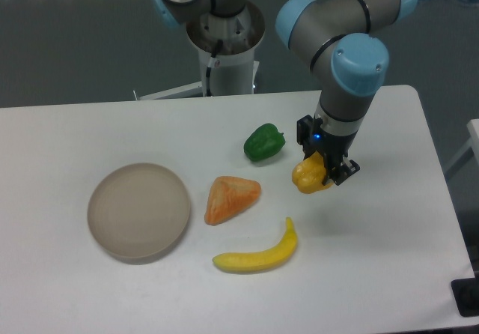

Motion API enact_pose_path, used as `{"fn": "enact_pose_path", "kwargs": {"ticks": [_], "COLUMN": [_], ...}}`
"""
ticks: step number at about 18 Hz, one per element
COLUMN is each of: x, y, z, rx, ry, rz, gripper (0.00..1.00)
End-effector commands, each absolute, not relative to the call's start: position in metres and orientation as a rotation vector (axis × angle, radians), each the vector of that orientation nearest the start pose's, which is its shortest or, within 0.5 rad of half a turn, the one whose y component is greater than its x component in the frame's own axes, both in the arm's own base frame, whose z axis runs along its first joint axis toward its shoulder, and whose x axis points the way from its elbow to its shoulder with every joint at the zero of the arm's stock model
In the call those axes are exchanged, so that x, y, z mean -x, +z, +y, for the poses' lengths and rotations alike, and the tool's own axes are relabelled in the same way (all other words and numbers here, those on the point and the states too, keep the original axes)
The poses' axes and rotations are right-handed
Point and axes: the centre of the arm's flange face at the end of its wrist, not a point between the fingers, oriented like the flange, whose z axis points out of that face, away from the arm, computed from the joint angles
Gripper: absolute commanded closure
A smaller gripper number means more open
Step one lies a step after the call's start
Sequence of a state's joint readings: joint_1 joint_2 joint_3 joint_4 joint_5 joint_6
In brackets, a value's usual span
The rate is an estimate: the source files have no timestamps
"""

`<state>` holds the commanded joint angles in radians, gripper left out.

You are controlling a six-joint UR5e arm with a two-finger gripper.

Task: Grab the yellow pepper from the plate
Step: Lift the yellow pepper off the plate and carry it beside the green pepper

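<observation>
- The yellow pepper [309, 177] sits clamped in the gripper [323, 171], at the right of the table's middle; its underside is well above the table [389, 259].
- The dark fingers [338, 171] are closed on the yellow pepper from its upper right side; most of the fruit's lumpy body shows to the lower left of them.
- A small blue light glows on the gripper body just above the pepper.
- The arm [352, 72] comes down from the upper middle of the view: a grey forearm link runs rightward from the base, ends in a blue-capped wrist joint, and from there the last segment points nearly straight down to the gripper, leaning slightly leftward at the tip.
- The green pepper [263, 141] lies on the table just up and left of the yellow one, apart from it.
- The orange-pink wedge [230, 198] lies left of the yellow pepper, near the table's middle.
- The banana [258, 254] lies below the wedge and the gripper, its curve opening upward, one end pointing up toward the yellow pepper.
- The plate [138, 210] rests well apart on the left side of the table, with nothing on it.
- The robot's white base column [223, 57] stands beyond the table's far edge.
</observation>
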<state>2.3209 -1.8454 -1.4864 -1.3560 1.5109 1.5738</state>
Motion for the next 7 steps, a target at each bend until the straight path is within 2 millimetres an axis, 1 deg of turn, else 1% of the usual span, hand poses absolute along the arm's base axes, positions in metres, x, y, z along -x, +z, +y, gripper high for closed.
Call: {"fn": "enact_pose_path", "kwargs": {"ticks": [7], "x": [0.3091], "y": [0.3987], "z": [0.535], "rx": [2.819], "ry": [0.002], "rz": [1.248], "gripper": [0.97]}}
